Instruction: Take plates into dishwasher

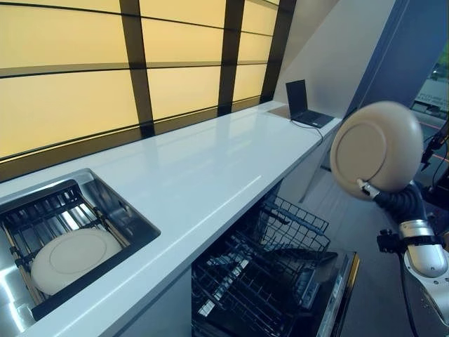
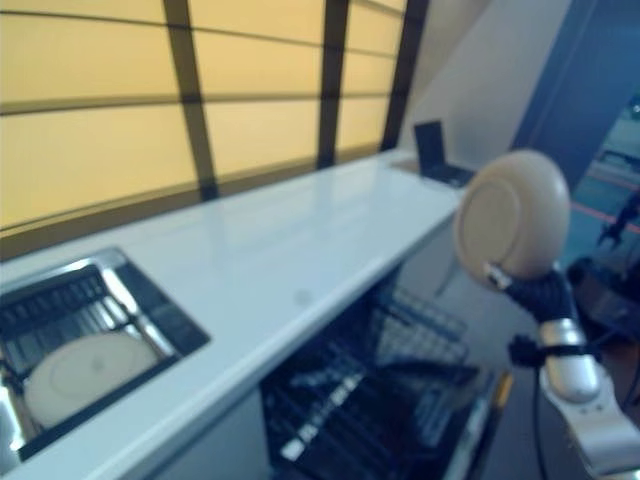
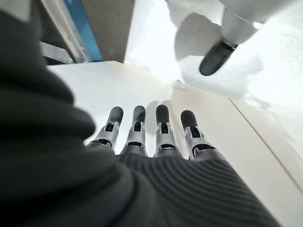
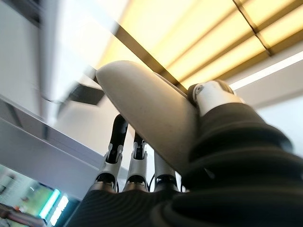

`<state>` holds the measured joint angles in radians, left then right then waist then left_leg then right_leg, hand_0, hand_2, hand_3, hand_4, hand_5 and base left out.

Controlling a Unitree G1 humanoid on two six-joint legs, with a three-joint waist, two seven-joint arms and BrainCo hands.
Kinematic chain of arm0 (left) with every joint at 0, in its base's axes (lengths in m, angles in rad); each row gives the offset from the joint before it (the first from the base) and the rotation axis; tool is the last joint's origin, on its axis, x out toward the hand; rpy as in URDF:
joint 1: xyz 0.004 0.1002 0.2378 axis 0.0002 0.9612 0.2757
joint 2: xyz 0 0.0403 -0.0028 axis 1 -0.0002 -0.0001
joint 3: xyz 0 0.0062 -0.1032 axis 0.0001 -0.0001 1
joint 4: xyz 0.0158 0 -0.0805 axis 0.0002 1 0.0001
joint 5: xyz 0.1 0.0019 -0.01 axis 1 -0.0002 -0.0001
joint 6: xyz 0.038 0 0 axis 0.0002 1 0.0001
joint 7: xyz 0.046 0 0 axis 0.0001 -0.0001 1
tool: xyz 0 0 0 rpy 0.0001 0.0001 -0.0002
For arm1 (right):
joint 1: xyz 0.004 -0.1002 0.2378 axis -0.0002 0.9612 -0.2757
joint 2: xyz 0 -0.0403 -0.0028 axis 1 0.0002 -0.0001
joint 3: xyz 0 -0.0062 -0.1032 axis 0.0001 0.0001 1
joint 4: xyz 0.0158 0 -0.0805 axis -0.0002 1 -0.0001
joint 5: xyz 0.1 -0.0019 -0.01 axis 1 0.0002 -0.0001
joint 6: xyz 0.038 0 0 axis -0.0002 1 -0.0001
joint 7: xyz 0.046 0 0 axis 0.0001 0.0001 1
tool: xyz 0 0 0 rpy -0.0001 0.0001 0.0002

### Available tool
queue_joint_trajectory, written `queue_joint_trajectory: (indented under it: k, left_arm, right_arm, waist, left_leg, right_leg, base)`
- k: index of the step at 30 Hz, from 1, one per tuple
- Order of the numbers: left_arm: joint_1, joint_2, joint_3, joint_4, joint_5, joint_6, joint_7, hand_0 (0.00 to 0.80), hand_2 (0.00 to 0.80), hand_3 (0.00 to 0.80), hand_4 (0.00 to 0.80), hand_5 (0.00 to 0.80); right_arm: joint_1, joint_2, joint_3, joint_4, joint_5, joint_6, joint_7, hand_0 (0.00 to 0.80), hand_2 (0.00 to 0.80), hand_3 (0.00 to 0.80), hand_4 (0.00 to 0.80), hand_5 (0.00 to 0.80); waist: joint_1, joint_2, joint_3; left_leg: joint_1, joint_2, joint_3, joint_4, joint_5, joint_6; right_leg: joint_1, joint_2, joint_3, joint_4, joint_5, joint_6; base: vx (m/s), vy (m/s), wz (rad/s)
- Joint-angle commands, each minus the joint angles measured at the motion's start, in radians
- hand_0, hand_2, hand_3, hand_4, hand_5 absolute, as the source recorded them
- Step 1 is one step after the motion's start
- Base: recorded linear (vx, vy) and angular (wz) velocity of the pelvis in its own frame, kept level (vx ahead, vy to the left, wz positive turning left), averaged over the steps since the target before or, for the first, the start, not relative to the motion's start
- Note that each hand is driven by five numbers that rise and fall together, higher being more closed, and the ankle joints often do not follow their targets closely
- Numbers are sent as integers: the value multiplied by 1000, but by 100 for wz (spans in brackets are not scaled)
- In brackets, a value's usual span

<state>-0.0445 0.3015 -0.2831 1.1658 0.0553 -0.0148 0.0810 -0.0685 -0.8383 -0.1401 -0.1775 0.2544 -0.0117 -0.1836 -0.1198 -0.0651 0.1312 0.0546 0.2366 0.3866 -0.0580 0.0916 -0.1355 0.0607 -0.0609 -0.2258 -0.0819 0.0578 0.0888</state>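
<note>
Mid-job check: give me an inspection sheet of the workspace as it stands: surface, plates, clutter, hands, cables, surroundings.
Surface: white countertop, bare in the middle.
Job's things: one cream plate held up on edge in the right hand, above and right of the open dishwasher; a second plate lies in the sink rack. Dishwasher rack pulled out.
Clutter: open laptop at the counter's far end.
Hands: right hand pinches the plate between thumb and fingers; left hand open, fingers straight over a white surface.
Cables: a thin lead runs from the laptop over the counter's edge.
Surroundings: backlit amber wall panels.
</note>
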Motion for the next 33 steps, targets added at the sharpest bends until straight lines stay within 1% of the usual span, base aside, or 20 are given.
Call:
queue_joint_trajectory:
  k: [1,2,3,4,6,7,8,9,10,12,15,16,17,18,23,26,33]
  left_arm:
    - [-33,35,-1,32,-11,-30,26,0,0,0,0,0]
    - [-32,34,2,28,-9,-30,21,0,0,0,0,0]
    - [-32,35,4,29,-6,-29,16,0,0,0,0,0]
    - [-33,36,8,31,-2,-29,8,0,0,0,0,0]
    - [-27,39,12,33,-8,-30,-1,0,0,0,0,0]
    - [-24,38,19,31,-8,-24,-7,0,0,0,0,0]
    - [-24,38,20,33,-7,-21,-10,0,0,0,0,0]
    - [-23,38,21,33,-7,-21,-10,0,0,0,0,0]
    - [-25,38,17,29,0,-8,-15,0,0,0,0,0]
    - [-28,38,10,27,-3,3,-13,0,0,0,0,0]
    - [-28,38,10,27,-3,3,-13,0,0,0,0,0]
    - [-30,38,10,28,-4,5,-13,0,0,0,0,0]
    - [-44,44,8,21,-1,10,-18,0,0,0,0,0]
    - [-48,50,3,14,-1,12,-22,0,0,0,0,0]
    - [-67,59,-8,7,-5,6,-28,0,0,0,0,0]
    - [-61,62,-8,-20,5,15,-32,0,0,0,0,0]
    - [-69,70,-7,-15,9,16,-37,0,0,0,0,0]
  right_arm:
    - [-69,-39,16,-10,-21,33,132,800,800,800,800,800]
    - [-66,-53,24,8,-31,48,171,800,800,800,800,800]
    - [-64,-59,28,19,-39,62,207,800,800,800,800,800]
    - [-62,-69,36,36,-43,64,239,800,800,800,800,800]
    - [-67,-90,64,69,-43,83,306,800,800,800,800,800]
    - [-78,-94,91,86,-63,97,337,800,800,800,800,800]
    - [-81,-98,110,96,-80,104,365,800,800,800,800,800]
    - [-82,-98,113,97,-82,106,369,800,800,800,800,800]
    - [-85,-100,142,118,-102,118,395,800,800,800,800,800]
    - [-93,-97,165,133,-124,137,428,800,800,800,800,800]
    - [-93,-97,165,133,-124,137,428,800,800,800,800,800]
    - [-97,-97,178,139,-131,144,438,800,800,800,800,800]
    - [-106,-92,223,168,-173,171,477,800,800,800,800,800]
    - [-106,-88,239,182,-181,179,476,800,800,800,800,800]
    - [-102,-62,262,208,-206,190,483,800,800,800,800,800]
    - [-66,-41,262,217,-232,182,490,800,800,800,800,800]
    - [-62,-15,282,241,-258,182,496,800,800,800,800,800]
  waist:
    - [18,-41,14]
    - [14,-36,19]
    - [12,-35,19]
    - [17,-34,22]
    - [31,-35,22]
    - [39,-31,18]
    - [41,-27,14]
    - [40,-26,13]
    - [43,-23,15]
    - [45,-23,16]
    - [45,-23,16]
    - [46,-23,17]
    - [50,-23,26]
    - [52,-24,31]
    - [50,-25,53]
    - [50,-24,67]
    - [48,-19,82]
  left_leg:
    - [-101,-72,14,-2,4,51]
    - [-104,-66,9,-3,13,42]
    - [-106,-66,4,0,14,40]
    - [-126,-64,-2,19,26,48]
    - [-131,-85,-98,41,3,55]
    - [-116,-91,-138,14,7,54]
    - [-115,-91,-148,6,12,51]
    - [-114,-91,-148,5,13,50]
    - [-108,-91,-158,-7,19,47]
    - [-105,-94,-167,-10,19,45]
    - [-105,-94,-167,-10,19,45]
    - [-104,-95,-169,-13,20,45]
    - [-103,-100,-174,-16,20,45]
    - [-100,-102,-177,-17,19,46]
    - [-103,-103,-178,-21,18,49]
    - [-100,-105,-175,-29,18,51]
    - [-106,-101,-166,-29,21,50]
  right_leg:
    - [49,2,41,56,-88,3]
    - [47,11,42,56,-91,-7]
    - [46,14,44,57,-92,-11]
    - [33,20,46,56,-78,-22]
    - [24,18,73,58,-77,-29]
    - [21,19,83,55,-77,-30]
    - [14,22,86,53,-74,-32]
    - [13,22,86,53,-74,-32]
    - [13,25,85,50,-73,-33]
    - [12,28,85,47,-70,-33]
    - [12,28,85,47,-70,-33]
    - [11,29,84,45,-68,-33]
    - [10,31,79,37,-63,-32]
    - [7,30,76,37,-61,-30]
    - [-6,29,72,42,-58,-26]
    - [-10,28,66,45,-56,-21]
    - [-17,29,58,44,-55,-20]
  base:
    - [-202,-185,31]
    - [-148,-135,23]
    - [-205,-146,24]
    - [-172,-112,23]
    - [-108,-60,24]
    - [-49,-6,15]
    - [-34,3,0]
    - [-36,11,-11]
    - [-24,14,-12]
    - [-14,9,-4]
    - [-3,1,-2]
    - [-41,27,-5]
    - [-54,34,-4]
    - [-60,33,0]
    - [-30,6,1]
    - [0,0,0]
    - [-2,-5,0]
